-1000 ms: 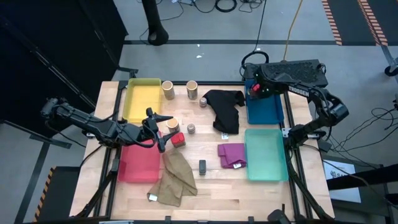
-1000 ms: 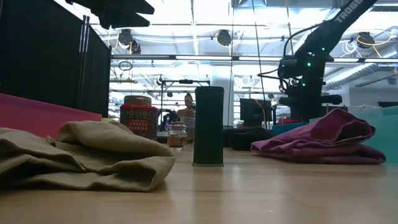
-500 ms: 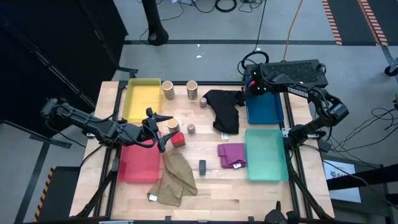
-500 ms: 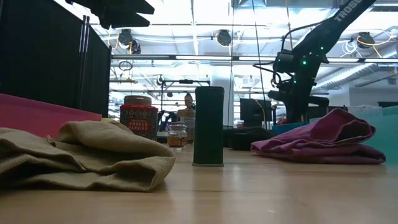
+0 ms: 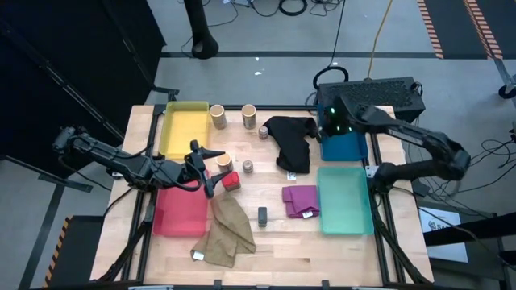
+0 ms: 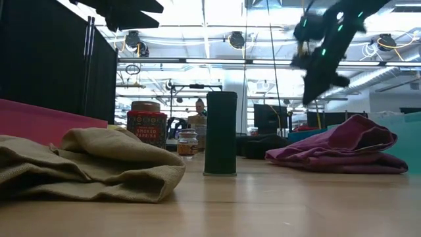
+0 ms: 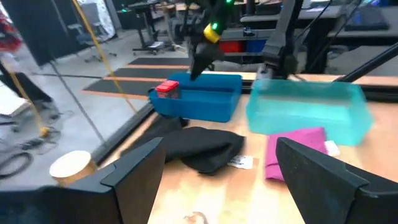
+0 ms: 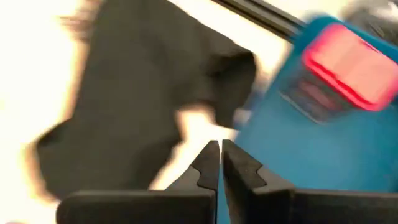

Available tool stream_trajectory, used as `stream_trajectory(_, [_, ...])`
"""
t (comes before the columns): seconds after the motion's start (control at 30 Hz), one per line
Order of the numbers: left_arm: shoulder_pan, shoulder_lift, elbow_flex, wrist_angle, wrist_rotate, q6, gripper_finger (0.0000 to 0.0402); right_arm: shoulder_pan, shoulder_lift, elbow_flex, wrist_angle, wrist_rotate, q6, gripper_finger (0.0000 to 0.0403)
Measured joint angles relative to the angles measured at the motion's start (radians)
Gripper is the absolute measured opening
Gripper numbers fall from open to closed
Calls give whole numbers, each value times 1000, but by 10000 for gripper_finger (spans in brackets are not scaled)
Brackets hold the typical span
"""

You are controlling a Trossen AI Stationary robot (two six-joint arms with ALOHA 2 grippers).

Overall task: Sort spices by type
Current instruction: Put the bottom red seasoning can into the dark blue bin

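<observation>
Right gripper (image 8: 219, 163): jaws pinched together, nothing held, raised over the blue tray's (image 5: 345, 147) edge nearest the black cloth (image 5: 292, 143). One red spice box (image 7: 168, 89) sits in the blue tray. Likely next: another red box (image 5: 231, 180), on the tabletop just beside the red tray (image 5: 179, 211). Jaws should be opened before descent, and the approach kept vertical so the tan cylinder (image 5: 223, 161) is not knocked.

Left gripper (image 7: 211, 171): jaws wide, empty, parked beside that red box.

Hard to read: right wrist view is motion-smeared; the small jar (image 5: 247, 166) label; anything under the khaki cloth (image 5: 228, 230).

Wooden table (image 5: 266, 250), four trays (yellow, red, blue, teal), cloths, spices
</observation>
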Motion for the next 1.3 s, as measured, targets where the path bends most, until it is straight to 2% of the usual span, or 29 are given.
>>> stream_trajectory(0.07, [0, 0, 0, 0, 30, -26, 311, 108, -68, -13, 12, 21, 31, 0])
stream_trajectory(0.17, [0, 0, 0, 0, 75, -63, 311, 282, -150, -40, 32, 113, 104, 0])
stream_trajectory(0.27, [-1, 0, 0, 0, 80, -101, 311, 429, -194, -68, 38, 299, 248, 0])
stream_trajectory(0.37, [-1, 0, 0, 2, 75, -124, 311, 468, -191, -70, -26, 446, 401, 0])
stream_trajectory(0.43, [0, 0, 0, 17, 72, -124, 311, 433, -168, -70, -46, 476, 451, 0])
stream_trajectory(0.57, [0, 0, 0, 17, 69, -122, 311, 285, -85, -57, -46, 472, 433, 0])
stream_trajectory(0.77, [2, 0, 0, 18, 56, -76, 311, 18, 74, 45, -42, 354, 285, 0])
stream_trajectory(0.9, [2, 0, 0, 16, 51, -69, 311, -114, 193, 100, -69, 268, 187, 0])
stream_trajectory(1.07, [2, 0, 0, 15, 49, -63, 311, -202, 301, 114, -97, 251, 114, 0])
stream_trajectory(1.3, [2, 0, 0, 15, 49, -59, 311, -243, 358, 114, -34, 276, 56, 0])
